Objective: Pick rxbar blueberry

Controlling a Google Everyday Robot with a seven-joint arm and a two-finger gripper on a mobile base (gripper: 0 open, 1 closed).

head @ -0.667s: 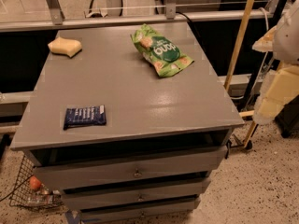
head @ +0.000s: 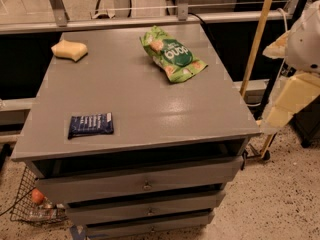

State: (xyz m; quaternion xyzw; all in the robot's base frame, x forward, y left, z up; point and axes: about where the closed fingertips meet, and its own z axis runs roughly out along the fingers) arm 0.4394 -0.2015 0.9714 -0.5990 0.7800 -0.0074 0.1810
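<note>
Currently, target: small flat rectangular dark navy-blue wrapped rxbar blueberry [head: 91, 125] lying print-side up near the front left corner of the top, long side running roughly along the front edge, untouched.
Support: sitting on the flat grey painted cabinet top [head: 135, 99], with bare surface all round the bar, probably leaving room for a descent from above.
Gripper: pale cream two-finger gripper [head: 286, 104] hanging off the right side of the cabinet, beyond its front right corner, well apart from the bar; holding nothing visible; how far open, cannot tell.
Arm: white rounded robot arm joint [head: 306, 39] sitting above the gripper at the right edge, seemingly starting to move left towards the top, not yet reaching over it.
Distractor one: green crinkly snack bag [head: 171, 54] lying towards the back right, well apart from the bar, so hardly interfering with a grasp.
Distractor two: pale yellow soft sponge [head: 69, 50] resting at the back left corner, also well apart from the bar.
Below: grey drawer fronts [head: 145, 184] stacking under the top, the upper one looking slightly ajar.
Progress: judging the pick as not yet begun, with the approach just starting.
Next move: likely calling for crossing leftwards over the whole top, then lowering across the bar's short width.
Risk: being so thin, possibly sliding on the smooth paint instead of lifting.
</note>
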